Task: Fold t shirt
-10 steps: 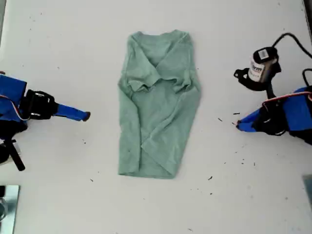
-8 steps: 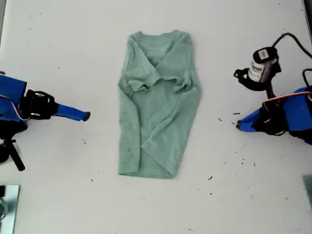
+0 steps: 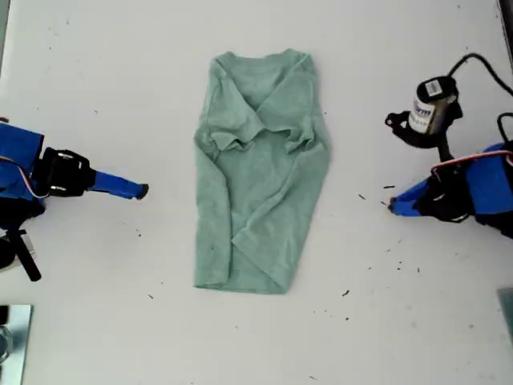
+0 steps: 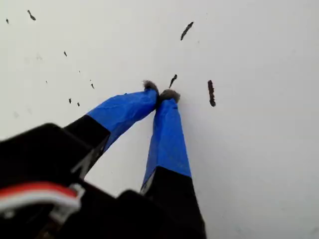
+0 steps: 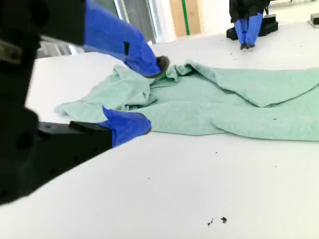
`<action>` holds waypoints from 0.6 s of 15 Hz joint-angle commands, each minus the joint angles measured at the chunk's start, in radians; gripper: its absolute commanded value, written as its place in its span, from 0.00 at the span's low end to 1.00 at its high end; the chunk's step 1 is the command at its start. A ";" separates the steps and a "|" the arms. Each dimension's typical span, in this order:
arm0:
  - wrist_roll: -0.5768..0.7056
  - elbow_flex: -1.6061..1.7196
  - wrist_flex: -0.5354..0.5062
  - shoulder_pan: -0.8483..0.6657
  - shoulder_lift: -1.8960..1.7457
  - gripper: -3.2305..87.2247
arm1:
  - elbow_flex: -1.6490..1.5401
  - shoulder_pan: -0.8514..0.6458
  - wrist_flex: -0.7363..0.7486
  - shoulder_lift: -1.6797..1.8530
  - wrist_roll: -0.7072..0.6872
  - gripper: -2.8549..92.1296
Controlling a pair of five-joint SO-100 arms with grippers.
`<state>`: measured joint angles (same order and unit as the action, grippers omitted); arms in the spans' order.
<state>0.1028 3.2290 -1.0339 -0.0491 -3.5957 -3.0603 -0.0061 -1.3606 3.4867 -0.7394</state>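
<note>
Two pincers flank the t shirt (image 3: 258, 172), lying mid-table with its long axis between them. My first pincer (image 4: 160, 93) is closed, empty; my second pincer (image 5: 144, 97) open, slightly nearer the cloth.

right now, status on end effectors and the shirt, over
My first end effector shut, empty, over bare table. My second end effector open, short of the t shirt. Shirt lies flat, sides folded in. Nothing in the way.
</note>
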 commanded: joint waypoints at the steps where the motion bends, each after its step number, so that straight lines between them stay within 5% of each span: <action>1: -0.025 0.005 0.000 0.002 -0.008 0.20 | -0.035 -0.014 -0.002 0.014 0.314 0.06; 3: -0.130 -0.009 0.009 0.069 -0.008 0.25 | -0.035 0.051 0.000 0.014 0.641 0.06; 4: -0.126 -0.023 0.032 0.075 -0.009 0.03 | -0.032 0.025 -0.003 0.014 0.681 0.07; 5: -0.216 -0.035 0.032 0.080 -0.009 0.03 | -0.003 0.012 -0.017 0.015 0.684 0.12; 8: -0.225 -0.117 0.072 0.089 -0.008 0.03 | 0.083 -0.014 0.147 0.012 0.692 0.15; 9: -0.262 -0.160 0.063 0.091 0.018 0.03 | 0.167 0.020 0.164 -0.049 0.712 0.07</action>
<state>-0.1166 3.1462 -0.9848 0.0399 -3.5880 -3.0112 -0.0199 -1.2395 3.4821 -0.0476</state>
